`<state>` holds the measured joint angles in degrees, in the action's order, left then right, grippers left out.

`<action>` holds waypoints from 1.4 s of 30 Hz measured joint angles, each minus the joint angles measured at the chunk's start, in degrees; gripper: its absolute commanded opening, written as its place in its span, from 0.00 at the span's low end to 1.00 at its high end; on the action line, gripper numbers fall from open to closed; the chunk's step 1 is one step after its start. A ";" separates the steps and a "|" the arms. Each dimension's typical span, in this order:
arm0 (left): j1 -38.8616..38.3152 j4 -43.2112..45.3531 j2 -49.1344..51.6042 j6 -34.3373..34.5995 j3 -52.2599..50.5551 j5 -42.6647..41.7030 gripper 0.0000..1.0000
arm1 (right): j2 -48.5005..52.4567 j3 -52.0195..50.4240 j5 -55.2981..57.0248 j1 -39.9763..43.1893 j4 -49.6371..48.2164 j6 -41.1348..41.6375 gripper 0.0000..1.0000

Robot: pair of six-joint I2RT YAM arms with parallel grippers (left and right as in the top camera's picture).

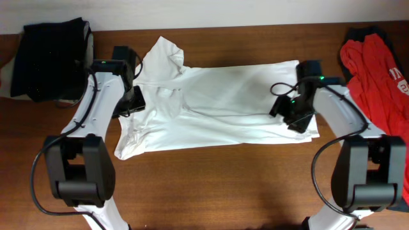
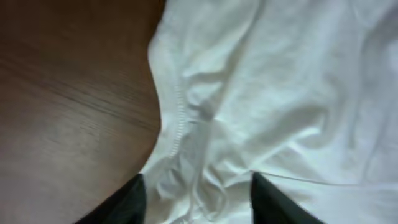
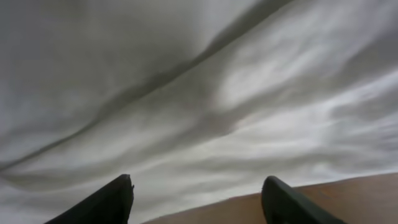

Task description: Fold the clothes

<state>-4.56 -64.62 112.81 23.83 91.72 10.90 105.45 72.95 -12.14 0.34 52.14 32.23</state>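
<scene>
The clothes, a white T-shirt (image 1: 217, 105), lie spread sideways across the brown table, sleeve end at the left, hem at the right. My left gripper (image 1: 135, 99) is low over the shirt's left edge. In the left wrist view its fingers (image 2: 198, 199) are open around a wrinkled seam of the shirt (image 2: 273, 87). My right gripper (image 1: 295, 115) is over the shirt's right edge. In the right wrist view its fingers (image 3: 198, 199) are open over the hem of the shirt (image 3: 199, 81), with table wood just below. No label is visible.
A black garment (image 1: 48, 57) lies at the back left corner. A red garment (image 1: 377, 61) lies at the right edge. The brown wooden table (image 1: 211, 185) extends in front of the shirt, between the two arm bases.
</scene>
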 measured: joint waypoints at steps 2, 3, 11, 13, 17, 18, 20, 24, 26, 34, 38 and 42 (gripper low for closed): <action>-0.76 -0.07 0.00 -0.04 0.00 -0.17 0.62 | 0.04 -2.36 -0.57 -1.20 -2.93 3.48 0.70; -0.87 -0.20 0.00 -0.04 0.00 -0.20 0.62 | 0.04 -2.99 -0.79 -1.25 -3.85 4.26 0.70; -0.94 -0.50 0.00 -0.07 0.00 -0.22 0.63 | 0.04 -7.08 -1.05 -1.25 -12.04 8.66 0.64; -0.94 -0.48 0.00 -0.07 0.00 -0.20 0.63 | 0.04 -8.92 -1.05 -1.25 -14.56 9.73 0.61; -0.94 -0.48 0.00 -0.09 0.00 -0.22 0.63 | 0.04 -10.38 -1.05 -1.25 -16.33 10.99 0.53; -0.94 -0.48 0.00 -0.22 0.00 -0.22 0.63 | 0.04 -10.40 -1.05 -1.25 -16.59 11.10 0.50; -0.94 -0.48 0.00 -0.24 0.00 -0.22 0.63 | 0.04 -10.40 -1.07 -1.25 -17.05 11.45 0.46; -0.94 -0.48 0.00 -0.26 0.00 -0.22 0.63 | 0.04 -10.40 -0.96 -1.25 -18.69 11.47 0.44; -0.94 -0.46 0.00 -0.44 0.00 -0.24 0.63 | 0.04 -10.40 -0.61 -1.25 -19.04 11.50 0.38; -0.94 -0.44 0.00 -0.44 0.00 -0.28 0.63 | 0.04 -10.56 1.75 -1.25 -21.62 11.56 0.08; -0.94 -0.37 0.00 -0.44 0.00 -0.37 0.63 | 0.04 -10.75 1.77 -1.25 -28.06 11.52 0.08; -0.94 0.00 0.00 -0.44 0.00 -0.37 0.63 | 0.04 -10.75 3.78 -1.25 -31.36 11.47 0.16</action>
<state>-5.50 -64.62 112.81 23.40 91.72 10.52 105.49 62.19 -8.36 -0.91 20.78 43.70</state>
